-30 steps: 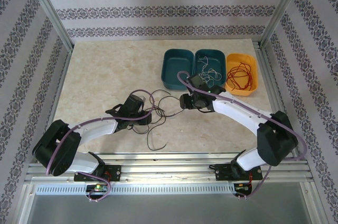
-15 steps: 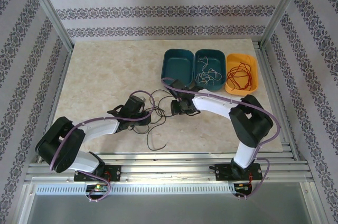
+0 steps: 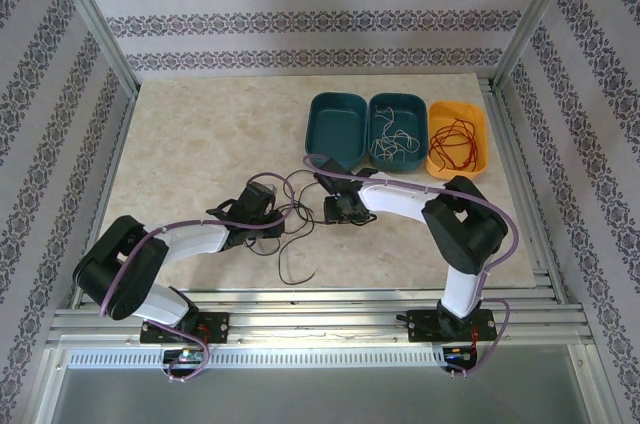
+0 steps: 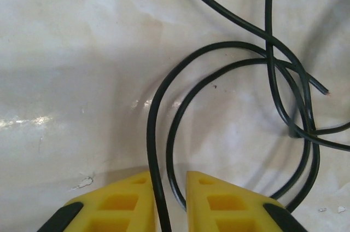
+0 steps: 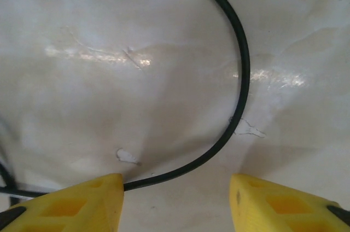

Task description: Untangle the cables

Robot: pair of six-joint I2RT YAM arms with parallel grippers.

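Starting at the near edge of the counter [image 3: 200, 144], both arms reach inward toward the middle. The left hand [image 3: 283, 224] is lowered onto the counter. In the left wrist view, this hand [image 4: 170, 180] is narrow. One strand of the black cable [image 4: 150, 133] runs between its yellow fingers, lying against one finger's inner edge with a slit of space to the other. A second strand of the same loop passes just beside the other fingertip.

Beyond the fingertips the black cable crosses over itself several times, and a cut end lies free on the surface. From above, the black cable [image 3: 283, 266] lies in loose loops between the two hands, with one tail trailing toward the near edge. A purple arm harness [image 3: 290, 179] arches over these loops.

The right hand [image 3: 338, 210] faces the left hand across the loops. In the right wrist view, the right hand [image 5: 176, 185] stands wide and holds nothing. An arc of black cable [image 5: 244, 68] lies flat on the counter between its fingers.

Farther back, three trays sit side by side, touching.
- The empty teal tray [image 3: 338, 134] is on the left.
- The second teal tray [image 3: 400, 96] holds the white cable [image 3: 392, 139].
- The orange tray [image 3: 457, 104] holds the red cable [image 3: 455, 144].

The right arm's forearm lies just in front of these trays.
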